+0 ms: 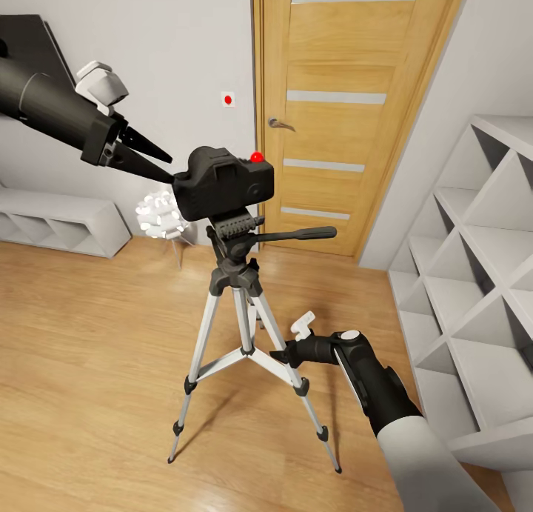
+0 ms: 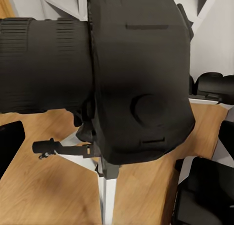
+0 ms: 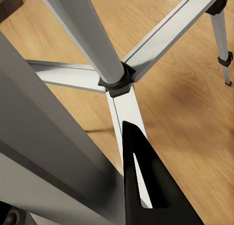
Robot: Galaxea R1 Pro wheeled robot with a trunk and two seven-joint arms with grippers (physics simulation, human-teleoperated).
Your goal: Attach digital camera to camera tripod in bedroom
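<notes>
1. Your digital camera is sitting right on top of the camera tripod, on the black head, with the long side handle sticking out toward the wooden door. Whether it's actually locked on or just resting there, I can't tell.
2. The left gripper comes in from the side away from the handle, fingertips at the camera's end. From the look of it the jaws are wide open, fingers far apart, not holding it.
3. The left wrist view is basically all camera body, with the tripod column straight under it, so it's lined up over the head.
4. The right gripper is down low at the leg braces; its finger is against a silver brace. Can't tell how open it is.
5. So the left arm is the one that matters: any seating push goes straight down along the column.
</notes>
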